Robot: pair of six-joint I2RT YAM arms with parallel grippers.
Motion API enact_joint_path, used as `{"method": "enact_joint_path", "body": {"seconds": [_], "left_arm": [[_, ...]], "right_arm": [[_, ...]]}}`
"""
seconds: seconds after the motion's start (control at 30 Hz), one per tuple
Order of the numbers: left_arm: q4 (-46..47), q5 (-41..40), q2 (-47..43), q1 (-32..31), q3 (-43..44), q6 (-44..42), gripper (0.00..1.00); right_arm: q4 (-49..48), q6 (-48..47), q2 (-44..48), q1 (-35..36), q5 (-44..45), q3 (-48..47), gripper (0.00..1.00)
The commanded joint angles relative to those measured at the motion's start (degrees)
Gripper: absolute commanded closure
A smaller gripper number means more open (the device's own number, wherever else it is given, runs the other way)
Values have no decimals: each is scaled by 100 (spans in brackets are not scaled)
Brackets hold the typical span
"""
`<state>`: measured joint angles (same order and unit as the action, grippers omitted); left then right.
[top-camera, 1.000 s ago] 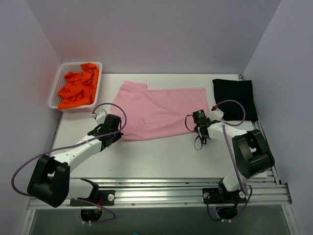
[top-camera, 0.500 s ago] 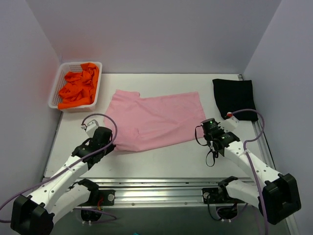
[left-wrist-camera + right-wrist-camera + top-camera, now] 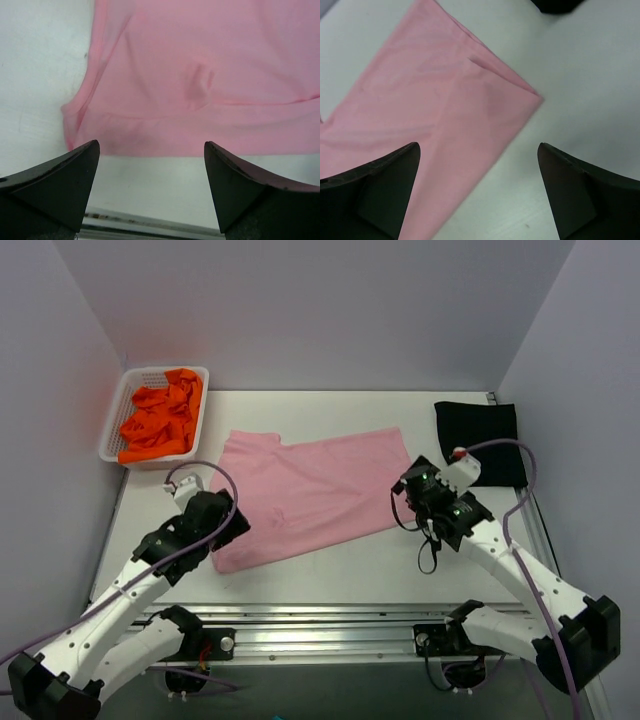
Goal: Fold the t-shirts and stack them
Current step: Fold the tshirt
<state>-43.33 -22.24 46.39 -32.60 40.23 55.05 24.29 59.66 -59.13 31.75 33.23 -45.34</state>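
White tabletop [image 3: 340, 570] walled in pale grey carries the light pink t-shirt [image 3: 310, 495] spread flat at its middle, the black t-shirt [image 3: 478, 440] folded at the far right corner, and the orange t-shirts [image 3: 160, 420] heaped in the white basket [image 3: 150, 462] at the far left. Over the pink one's near left corner the left gripper [image 3: 150, 150] hangs with jaws spread wide and empty, and the right gripper [image 3: 477, 150] hangs over its right corner, equally wide and empty
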Motion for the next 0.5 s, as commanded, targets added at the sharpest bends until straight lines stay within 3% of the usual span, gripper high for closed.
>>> {"method": "enact_joint_path", "body": {"seconds": [0.0,0.1,0.2,0.47], "left_arm": [[856,-667,553,113,1038,-616,6],[1946,-98,1440,806,1539,-1196,6],[2521,299,3018,1457,2259,-1521,6],[2962,1686,5949,2415,4841,-2437,4]], "right_arm": [[-837,-1057,-1025,-11,464,-1079,0],[-1566,-1674,-1887,-412,-365,-1889,0],[-2200,-2018,-2678,-861,-1011,-2417,1],[-2377,-2398,-4035,-1258,-1345,-3489,2]]}}
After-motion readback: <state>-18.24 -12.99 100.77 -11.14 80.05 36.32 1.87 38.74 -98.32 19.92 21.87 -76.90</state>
